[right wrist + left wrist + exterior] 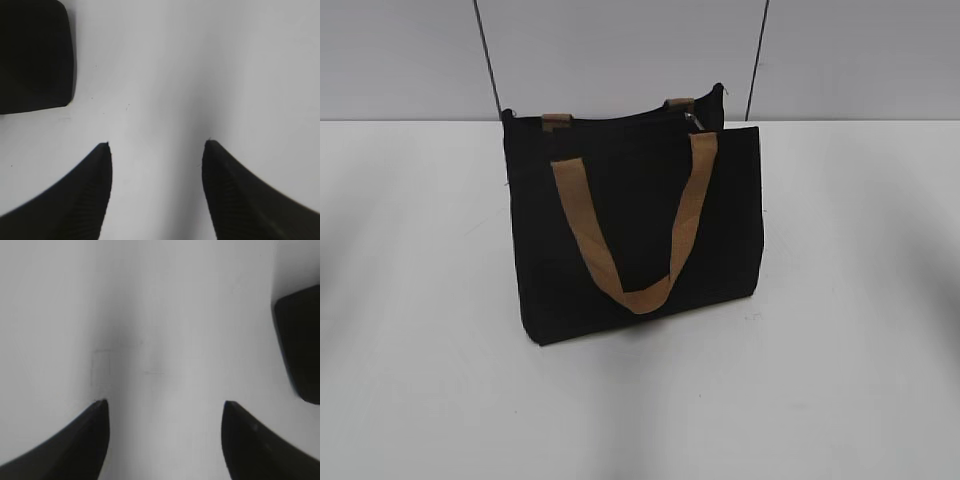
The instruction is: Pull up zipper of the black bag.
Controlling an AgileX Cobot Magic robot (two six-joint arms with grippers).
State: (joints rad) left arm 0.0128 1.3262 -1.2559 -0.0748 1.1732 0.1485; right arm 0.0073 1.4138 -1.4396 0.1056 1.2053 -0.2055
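The black bag (630,230) stands upright in the middle of the white table, a tan handle (630,235) hanging down its front. The zipper (620,117) runs along its top edge, with the small silver pull (694,121) at the right end. Neither arm shows in the exterior view. My left gripper (165,402) is open and empty over bare table; a corner of the bag (300,345) shows at the right edge of the left wrist view. My right gripper (156,143) is open and empty over bare table; a corner of the bag (32,55) fills the upper left of the right wrist view.
The white table (840,350) spreads around the bag on all sides. A grey wall (620,50) with two thin dark cables (488,55) stands close behind the bag.
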